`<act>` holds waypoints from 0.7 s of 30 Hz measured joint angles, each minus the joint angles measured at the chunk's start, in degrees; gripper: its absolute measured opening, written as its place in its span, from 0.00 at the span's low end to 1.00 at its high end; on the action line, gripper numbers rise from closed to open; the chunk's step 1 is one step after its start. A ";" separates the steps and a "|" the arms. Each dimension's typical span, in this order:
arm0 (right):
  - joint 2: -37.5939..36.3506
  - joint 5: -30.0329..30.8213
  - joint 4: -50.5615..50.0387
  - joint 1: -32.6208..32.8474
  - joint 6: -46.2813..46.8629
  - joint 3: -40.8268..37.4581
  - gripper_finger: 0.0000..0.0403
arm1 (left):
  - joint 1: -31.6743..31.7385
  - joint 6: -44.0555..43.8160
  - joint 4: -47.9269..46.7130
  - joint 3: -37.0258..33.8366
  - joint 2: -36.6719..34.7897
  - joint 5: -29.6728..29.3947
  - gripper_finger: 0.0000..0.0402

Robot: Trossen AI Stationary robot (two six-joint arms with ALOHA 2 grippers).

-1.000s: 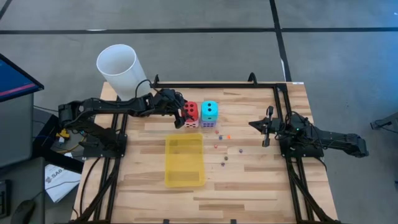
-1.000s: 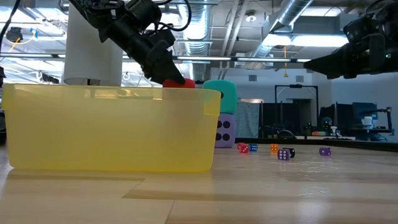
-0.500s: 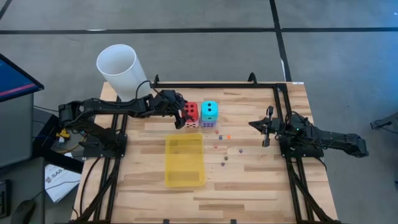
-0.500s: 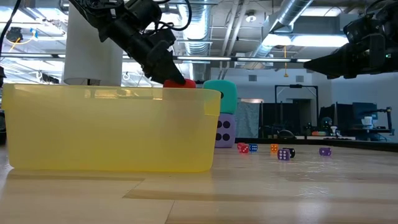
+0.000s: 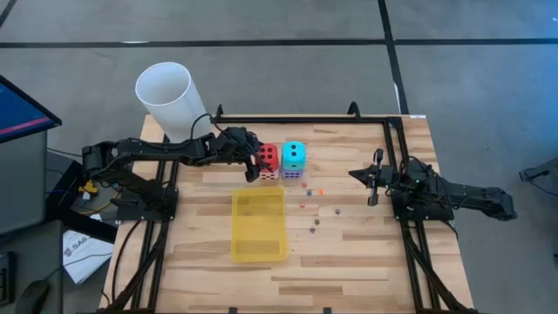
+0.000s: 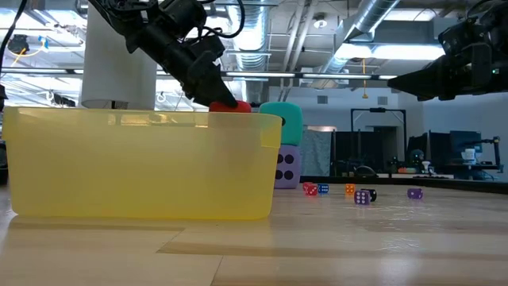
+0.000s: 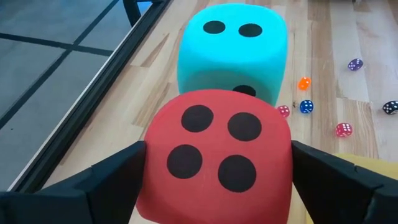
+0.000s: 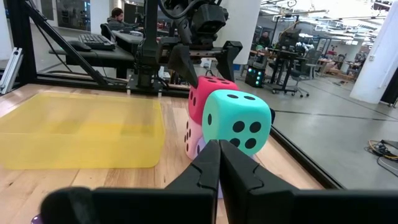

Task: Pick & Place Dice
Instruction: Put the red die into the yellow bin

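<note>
The left gripper [image 7: 214,171], jaws wide, is straddling the big red foam-looking die [image 7: 217,163] stacked on the pink die [image 8: 194,138] at the table's back, just left of centre, likely light and squashy, best pinched across opposite flat faces.

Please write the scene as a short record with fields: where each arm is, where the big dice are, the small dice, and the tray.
left gripper: fingers on both sides of the red die, jaws wide
red die: on top of the pink die
cyan die: beside the red die, on the purple die
small dice: scattered on the table
yellow tray: on the table, no big die inside
right gripper: shut, away at the table's right side, holding nothing
</note>
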 joint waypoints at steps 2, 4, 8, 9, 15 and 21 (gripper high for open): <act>0.00 -0.01 0.00 0.02 0.01 0.00 0.01 | 0.04 -0.14 0.48 -0.02 0.00 -0.03 0.92; 0.00 0.00 0.00 0.01 0.02 0.00 0.01 | 0.04 -0.84 0.80 -0.02 0.00 -0.06 0.93; 0.00 0.00 0.00 0.00 0.02 -0.01 0.01 | 0.04 -2.66 0.88 -0.02 0.00 -0.10 0.93; 0.00 0.00 0.00 0.00 0.02 -0.01 0.01 | 0.04 -2.94 0.90 -0.02 0.00 -0.10 0.93; 0.00 0.00 0.00 0.02 0.02 0.00 0.01 | 0.04 -3.08 1.17 -0.02 0.00 -0.10 0.90; 0.00 0.00 0.00 0.01 0.02 0.00 0.01 | 0.02 -4.39 2.06 -0.02 0.00 0.00 0.91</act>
